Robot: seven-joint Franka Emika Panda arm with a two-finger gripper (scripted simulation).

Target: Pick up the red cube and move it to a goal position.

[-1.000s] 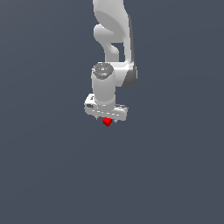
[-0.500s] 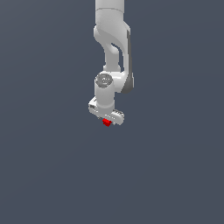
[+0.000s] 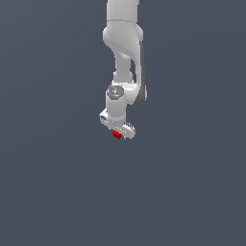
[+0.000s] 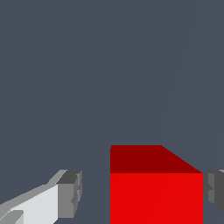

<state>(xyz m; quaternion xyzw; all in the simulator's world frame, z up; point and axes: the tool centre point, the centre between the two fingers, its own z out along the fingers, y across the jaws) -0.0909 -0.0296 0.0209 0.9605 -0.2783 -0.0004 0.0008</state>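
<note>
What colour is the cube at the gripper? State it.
Bright red, plain, no pattern. The cube shows best in the wrist view, between the gripper's fingers.

The red cube (image 3: 116, 135) is tiny, plain and bright red. In the wrist view it (image 4: 156, 188) touches one grey finger pad, with a gap to the other.

You were working in a bare simulated scene, not any real room. A flat, uniform slate-grey backdrop (image 3: 53, 182) filled both views, and the white arm (image 3: 123, 43) was smoothly rendered, without texture.
</note>
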